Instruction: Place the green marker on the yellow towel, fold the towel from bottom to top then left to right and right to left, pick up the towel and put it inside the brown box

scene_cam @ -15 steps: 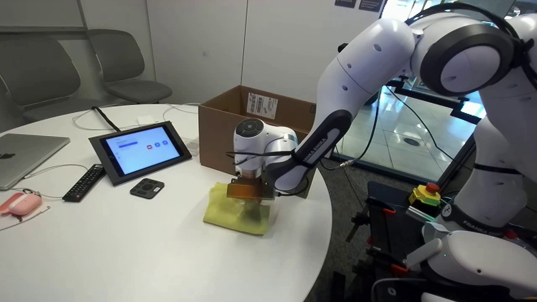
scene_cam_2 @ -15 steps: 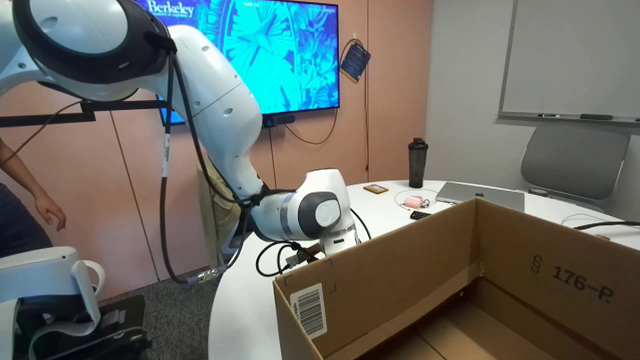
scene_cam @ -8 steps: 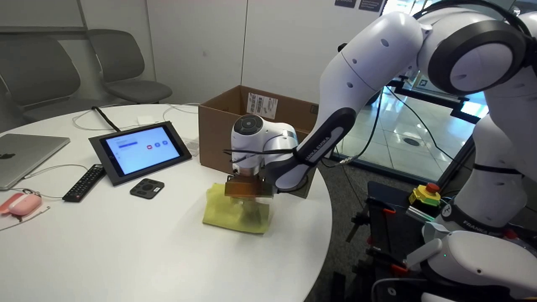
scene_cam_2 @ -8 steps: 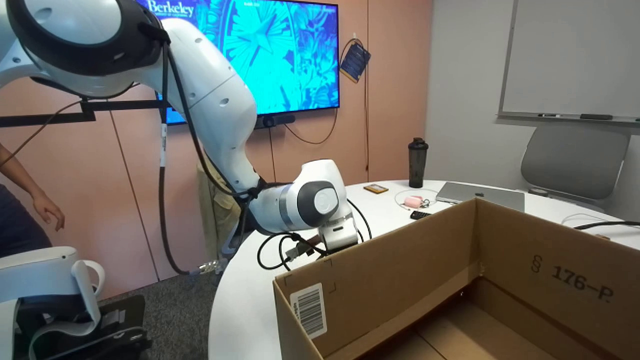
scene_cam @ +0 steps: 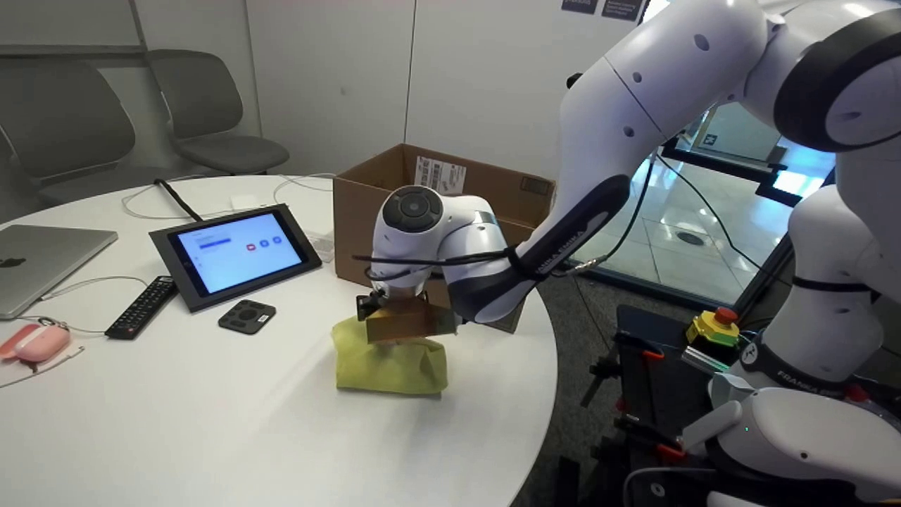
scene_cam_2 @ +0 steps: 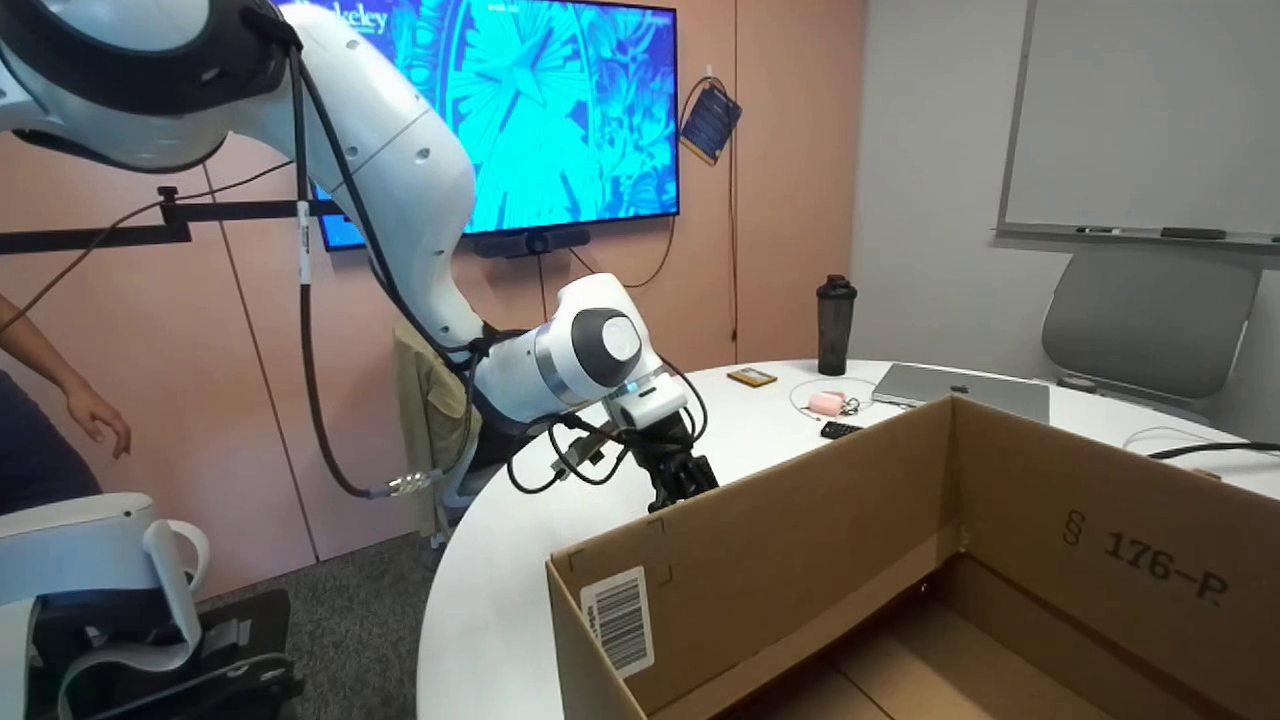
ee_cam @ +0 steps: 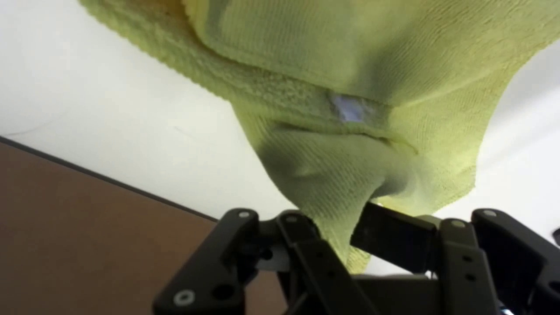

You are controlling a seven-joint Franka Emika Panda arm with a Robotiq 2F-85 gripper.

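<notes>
Gripper (ee_cam: pixel 340 229): pinching a bunched end of the yellow towel (scene_cam: pixel 391 371)
Towel body: spreads away from the brown cardboard box (scene_cam: pixel 357 232), inward of the tabletop's (scene_cam: pixel 211 422) curved edge

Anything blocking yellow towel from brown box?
Only the brown box itself: its facing wall stands between the yellow towel and the open top, so the end effector likely must lift the cloth over. Nothing else visible, though in an exterior view the arm hides part of the gap.
</notes>
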